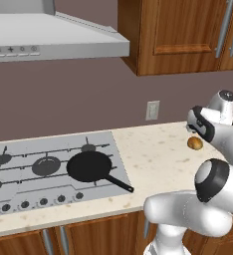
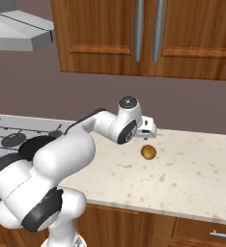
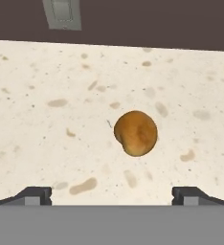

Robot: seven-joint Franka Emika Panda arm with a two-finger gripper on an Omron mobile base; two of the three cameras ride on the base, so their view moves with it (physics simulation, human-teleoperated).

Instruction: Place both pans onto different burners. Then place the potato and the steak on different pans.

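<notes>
Potato point(image 3: 136, 133) lies alone on the speckled beige countertop point(image 1: 153, 159), roughly mid-depth between front edge and back wall, well to the right of the cooktop point(image 1: 19, 172). In the hand view it reads as a golden-brown oval, long axis tilted slightly, its narrower end pointing toward the near side. It touches nothing but the counter.

Gripper point(image 3: 112, 195): the two dark fingertips point(image 3: 35, 195) stand wide apart at the bottom of the hand view, one on each side of the potato, nothing between them, nothing held. The potato sits beyond the tips, apart from both. In the right base view the hand hangs just above and behind the potato.

Frying pan point(image 1: 89, 166) rests on the front right burner of the cooktop, round and matte black, its thin straight handle pointing toward the front right and reaching out over the cooktop's right edge onto the counter. The large middle burner point(image 1: 46, 165) is bare.

Farther back, a wall outlet point(image 1: 152, 110) sits on the brown wall above the counter's rear edge, with wooden cabinets point(image 1: 183, 35) and a grey range hood point(image 1: 54, 40) overhead.
</notes>
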